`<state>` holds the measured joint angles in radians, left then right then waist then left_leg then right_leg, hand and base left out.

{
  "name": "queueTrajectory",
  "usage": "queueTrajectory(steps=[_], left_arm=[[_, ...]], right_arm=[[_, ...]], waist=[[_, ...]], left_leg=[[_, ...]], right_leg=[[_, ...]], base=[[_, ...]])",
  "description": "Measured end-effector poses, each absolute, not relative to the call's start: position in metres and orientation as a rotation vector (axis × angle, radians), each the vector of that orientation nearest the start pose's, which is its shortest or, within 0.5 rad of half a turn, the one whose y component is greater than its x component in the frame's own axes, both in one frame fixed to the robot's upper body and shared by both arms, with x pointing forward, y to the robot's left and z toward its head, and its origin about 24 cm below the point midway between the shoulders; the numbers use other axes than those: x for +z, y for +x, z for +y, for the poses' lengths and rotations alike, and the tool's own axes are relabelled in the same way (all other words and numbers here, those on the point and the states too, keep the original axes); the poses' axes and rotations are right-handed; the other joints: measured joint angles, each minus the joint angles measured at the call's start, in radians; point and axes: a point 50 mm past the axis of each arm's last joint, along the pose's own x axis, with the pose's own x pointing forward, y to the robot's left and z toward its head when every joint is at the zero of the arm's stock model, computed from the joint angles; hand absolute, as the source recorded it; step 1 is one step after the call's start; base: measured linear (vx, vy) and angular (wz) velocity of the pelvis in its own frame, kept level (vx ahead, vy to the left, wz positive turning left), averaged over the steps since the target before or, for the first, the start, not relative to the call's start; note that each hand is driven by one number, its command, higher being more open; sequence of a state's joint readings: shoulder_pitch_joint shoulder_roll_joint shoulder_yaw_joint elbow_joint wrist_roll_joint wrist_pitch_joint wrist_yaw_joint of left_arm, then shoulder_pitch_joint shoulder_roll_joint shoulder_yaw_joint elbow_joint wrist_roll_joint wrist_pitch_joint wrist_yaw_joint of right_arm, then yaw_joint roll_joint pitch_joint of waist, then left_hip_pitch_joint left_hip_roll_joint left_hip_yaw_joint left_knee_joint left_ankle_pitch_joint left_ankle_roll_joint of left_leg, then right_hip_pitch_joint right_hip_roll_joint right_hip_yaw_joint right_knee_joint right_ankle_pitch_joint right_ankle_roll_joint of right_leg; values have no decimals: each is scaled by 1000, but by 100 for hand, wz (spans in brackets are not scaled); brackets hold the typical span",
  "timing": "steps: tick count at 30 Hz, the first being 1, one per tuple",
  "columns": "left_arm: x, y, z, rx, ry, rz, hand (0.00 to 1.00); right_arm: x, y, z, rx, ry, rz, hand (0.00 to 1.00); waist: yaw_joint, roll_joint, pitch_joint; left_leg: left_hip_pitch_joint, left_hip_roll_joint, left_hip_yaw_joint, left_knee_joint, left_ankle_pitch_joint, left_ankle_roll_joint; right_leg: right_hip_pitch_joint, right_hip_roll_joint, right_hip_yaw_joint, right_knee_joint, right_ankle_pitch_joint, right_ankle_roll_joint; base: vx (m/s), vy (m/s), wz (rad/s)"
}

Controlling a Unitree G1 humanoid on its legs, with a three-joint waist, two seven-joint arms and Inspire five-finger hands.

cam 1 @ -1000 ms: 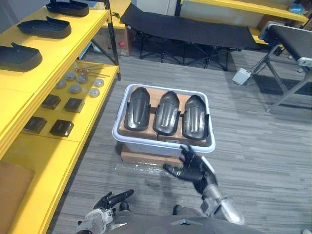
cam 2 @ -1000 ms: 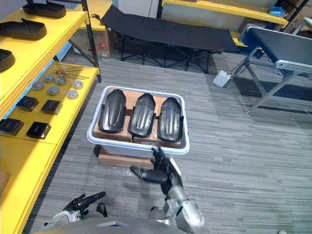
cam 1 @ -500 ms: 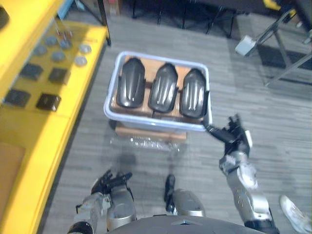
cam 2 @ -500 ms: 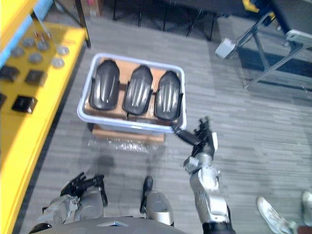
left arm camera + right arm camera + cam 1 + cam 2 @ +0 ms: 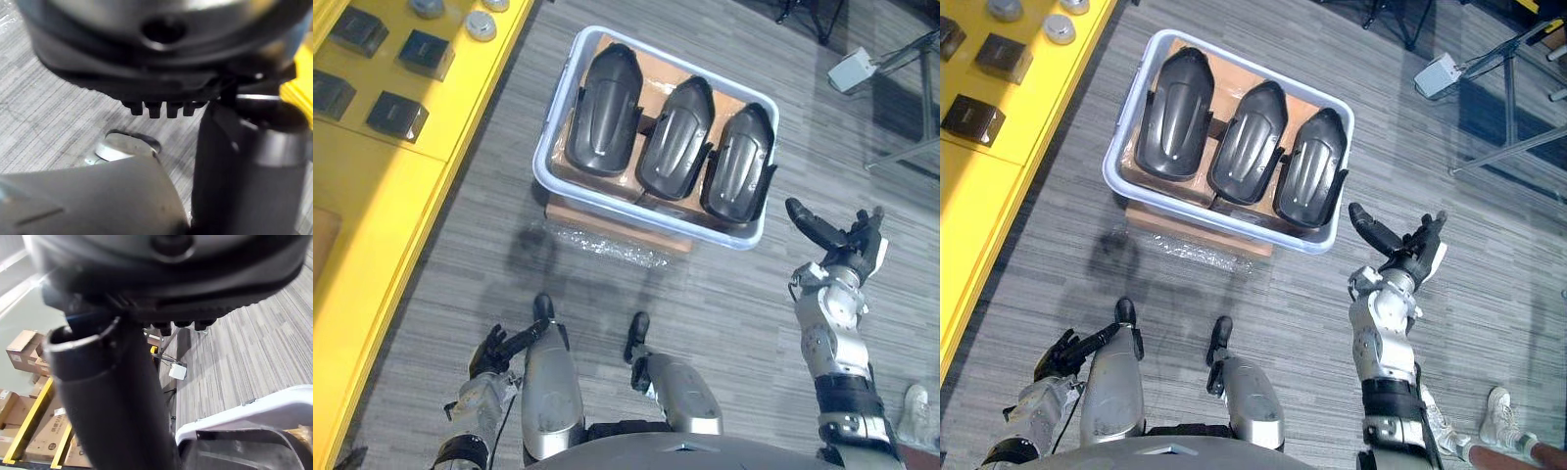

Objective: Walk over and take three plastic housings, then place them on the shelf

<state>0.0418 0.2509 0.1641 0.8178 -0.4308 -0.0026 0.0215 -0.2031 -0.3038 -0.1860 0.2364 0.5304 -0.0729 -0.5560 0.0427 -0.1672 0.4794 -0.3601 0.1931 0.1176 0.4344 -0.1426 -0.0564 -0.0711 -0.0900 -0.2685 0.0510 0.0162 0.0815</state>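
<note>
Three plastic housings [image 5: 675, 137] side by side in pale tub [image 5: 646, 215], untouched. Right hand [image 5: 837, 245] spread wide, empty, just off tub's near right corner, above bare floor [image 5: 724, 304]. Left hand [image 5: 491, 351] relaxed, empty, near yellow shelf [image 5: 382, 186] edge.

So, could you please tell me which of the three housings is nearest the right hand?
The rightmost housing in the white bin: it ends the row toward the open right hand; the other two lie further left.
</note>
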Motion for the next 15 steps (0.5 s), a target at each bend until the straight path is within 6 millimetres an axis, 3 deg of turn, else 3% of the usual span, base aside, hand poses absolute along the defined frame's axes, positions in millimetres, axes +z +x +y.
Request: queueTrajectory(steps=[9,15], left_arm=[[-113,164,246,431,-308,702,100],[-113,171,235,394,-319,697,100]], right_arm=[[88,309,-330,-803,164,21,100],[104,319,-347,-840,138,57,100]], waist=[[22,75,40],[57,120,45]], left_leg=[[-54,-58,-42,-1,27,28],[-89,-81,-85,17,37,32]], right_leg=[[-74,-55,-34,102,-47,18],[-117,-78,-56,181,-85,20]], base=[[-19,32,17],[-18,21,16]])
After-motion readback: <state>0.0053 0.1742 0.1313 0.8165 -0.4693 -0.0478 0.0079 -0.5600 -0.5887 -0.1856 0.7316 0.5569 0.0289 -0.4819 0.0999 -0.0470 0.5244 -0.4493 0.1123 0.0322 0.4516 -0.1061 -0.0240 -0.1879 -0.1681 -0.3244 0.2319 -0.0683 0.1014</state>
